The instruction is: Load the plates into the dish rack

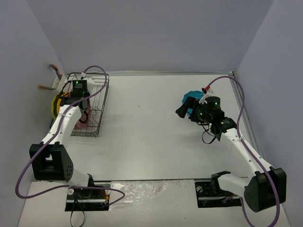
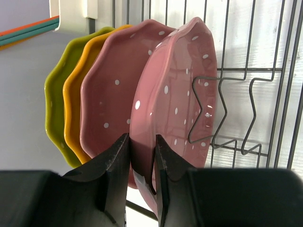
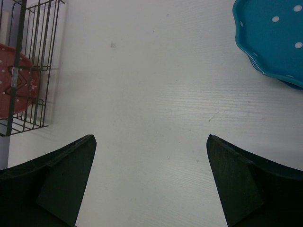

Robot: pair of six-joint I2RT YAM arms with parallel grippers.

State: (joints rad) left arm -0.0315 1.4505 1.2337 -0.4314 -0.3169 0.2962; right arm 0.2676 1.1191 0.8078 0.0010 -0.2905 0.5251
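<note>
In the left wrist view several plates stand on edge in the black wire dish rack [image 2: 246,80]: a lime plate [image 2: 54,101], an orange-yellow plate [image 2: 73,101], a pink plate [image 2: 111,90] and a nearer pink plate [image 2: 177,94]. My left gripper [image 2: 141,142] is shut on the rim of the nearer pink plate, which stands between the tines. In the top view the left gripper [image 1: 81,106] is over the rack [image 1: 97,111]. My right gripper [image 3: 150,142] is open and empty above the bare table. Turquoise plates [image 3: 274,38] lie flat to its right, partly hidden by the arm in the top view [image 1: 189,98].
The white utensil caddy [image 1: 59,82] with coloured utensils sits at the rack's far left corner. The rack [image 3: 28,66] shows at the far left of the right wrist view. Blue walls close in the table on three sides.
</note>
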